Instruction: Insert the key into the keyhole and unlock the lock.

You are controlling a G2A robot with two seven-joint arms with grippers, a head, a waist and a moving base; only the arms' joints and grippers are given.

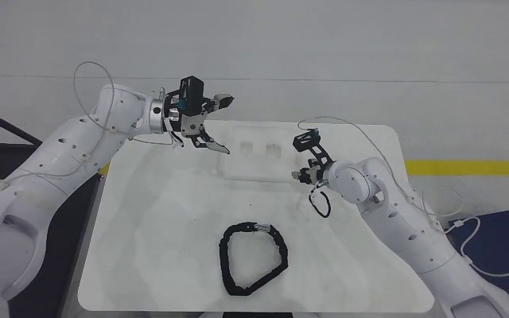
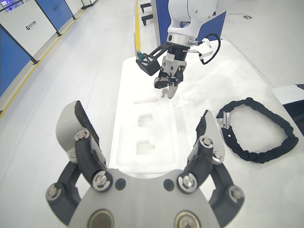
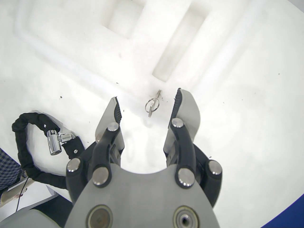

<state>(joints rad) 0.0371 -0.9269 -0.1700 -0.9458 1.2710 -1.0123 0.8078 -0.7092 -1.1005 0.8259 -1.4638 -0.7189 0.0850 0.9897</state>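
right pincer (image 3: 147, 97), jaws apart, over key (image 3: 152, 107)

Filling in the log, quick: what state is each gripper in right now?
Left gripper: open, empty.
Right gripper: open, key lying between its jaws, not gripped.

White table (image 1: 159, 262), white foam tray (image 1: 262, 167) on it — rectangular recesses, yellow floor line (image 1: 461, 167) beyond
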